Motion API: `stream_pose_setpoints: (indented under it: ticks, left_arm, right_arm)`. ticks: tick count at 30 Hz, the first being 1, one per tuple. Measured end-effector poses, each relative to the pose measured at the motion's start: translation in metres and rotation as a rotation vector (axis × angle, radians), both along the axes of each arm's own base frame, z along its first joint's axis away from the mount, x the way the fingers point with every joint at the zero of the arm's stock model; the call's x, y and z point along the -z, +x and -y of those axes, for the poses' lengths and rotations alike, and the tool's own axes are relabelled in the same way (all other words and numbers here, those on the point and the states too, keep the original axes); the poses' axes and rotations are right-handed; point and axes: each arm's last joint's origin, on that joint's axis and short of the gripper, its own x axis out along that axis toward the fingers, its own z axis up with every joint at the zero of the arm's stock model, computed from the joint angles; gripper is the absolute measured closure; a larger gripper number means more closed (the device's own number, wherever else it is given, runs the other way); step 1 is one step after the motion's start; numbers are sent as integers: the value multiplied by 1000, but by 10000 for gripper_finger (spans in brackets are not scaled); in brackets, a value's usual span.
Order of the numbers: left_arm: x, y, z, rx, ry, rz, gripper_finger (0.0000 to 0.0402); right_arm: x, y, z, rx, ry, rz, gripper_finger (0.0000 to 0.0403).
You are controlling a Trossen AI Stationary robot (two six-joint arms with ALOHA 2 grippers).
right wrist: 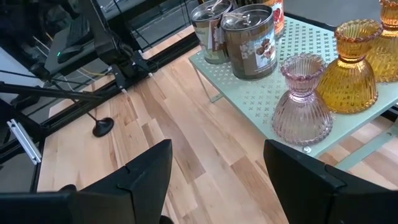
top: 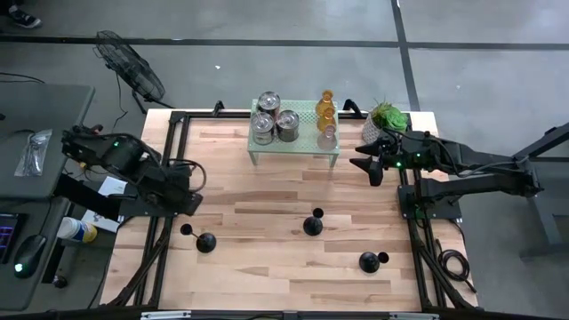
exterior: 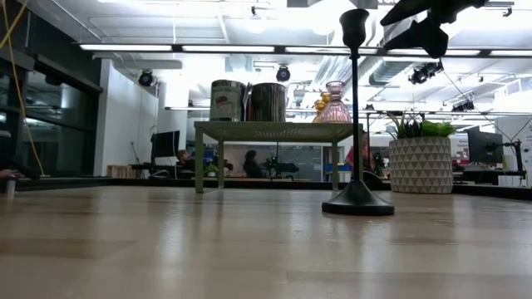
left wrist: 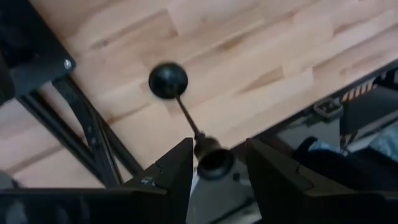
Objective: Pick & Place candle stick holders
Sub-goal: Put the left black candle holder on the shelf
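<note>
Left gripper hovers short of a black candlestick at the desk's left edge.

The left gripper (left wrist: pixel 214 165) has its fingers clear of the black candlestick's (left wrist: pixel 186 118) cup, not yet pinching; the stem runs from the cup to the round base on the desk (top: pixel 267 222). The right gripper (right wrist: pixel 217 180), spread and empty, waits by the rack (top: pixel 307 142), so the left arm is nearer.
</note>
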Motion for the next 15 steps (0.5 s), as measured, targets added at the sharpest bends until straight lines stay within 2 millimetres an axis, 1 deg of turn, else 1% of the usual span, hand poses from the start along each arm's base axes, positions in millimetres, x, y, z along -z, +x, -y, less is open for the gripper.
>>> stream_pose_setpoints:
  ticks: [4, 9, 12, 15]
  left_arm:
    - [1, 1, 2, 19, -29, -21, 259]
    - [1, 2, 1, 48, 10, 0, 255]
    - [2, 4, 2, 53, 18, 1, 241]
    - [2, 4, 2, 56, 14, -1, 215]
  right_arm:
    - [1, 0, 0, 2, -1, -7, 156]
    - [1, 0, 0, 2, -3, -9, 156]
    - [1, 0, 0, 2, -4, -9, 156]
    - [1, 0, 0, 2, -3, -12, 156]
